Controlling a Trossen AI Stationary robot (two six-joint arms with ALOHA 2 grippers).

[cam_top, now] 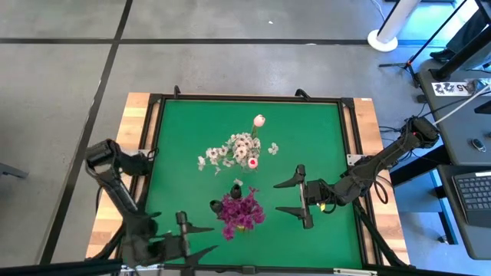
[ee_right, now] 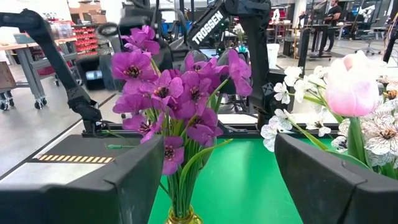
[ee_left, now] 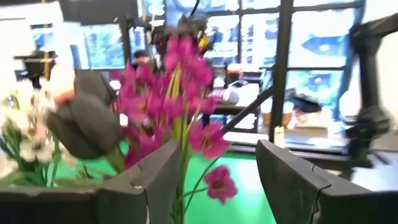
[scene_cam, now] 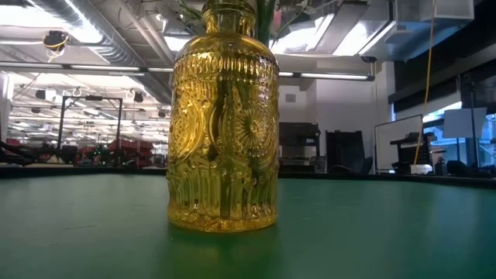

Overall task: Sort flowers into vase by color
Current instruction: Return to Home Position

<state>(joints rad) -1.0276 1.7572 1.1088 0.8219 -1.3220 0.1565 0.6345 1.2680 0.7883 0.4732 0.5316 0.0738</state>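
The yellow vase (scene_cam: pixel 223 124) is standing on the green desk (cam_top: pixel 176 153), a little nearer the robot than the desk's middle. It is holding the magenta flowers (cam_top: pixel 242 211), which are spreading over its mouth and hiding it in the high view.

The left end effector (cam_top: pixel 209 239) is hovering on the left of the yellow vase and closer to the desk's near edge than the vase is. Its fingers are partly open, gripping nothing and pointing toward the vase. It is near the magenta flowers but not touching them, and in the left wrist view the blooms are showing in the gap between the fingers.

The right end effector (cam_top: pixel 278 197) is hanging on the right of the yellow vase, about level with it. It is spread wide and also empty, facing the magenta flowers and apart from them.

Beyond the yellow vase, toward the far edge, the white blossoms (cam_top: pixel 239 148) are clustering together. The pink tulip (cam_top: pixel 259 120) is rising farther out still, and what is holding these stems is hidden under the blossoms.

A dark bud (ee_left: pixel 87 121) is sitting just beside the magenta flowers, on the left of the vase. I cannot tell which container its stem is standing in.
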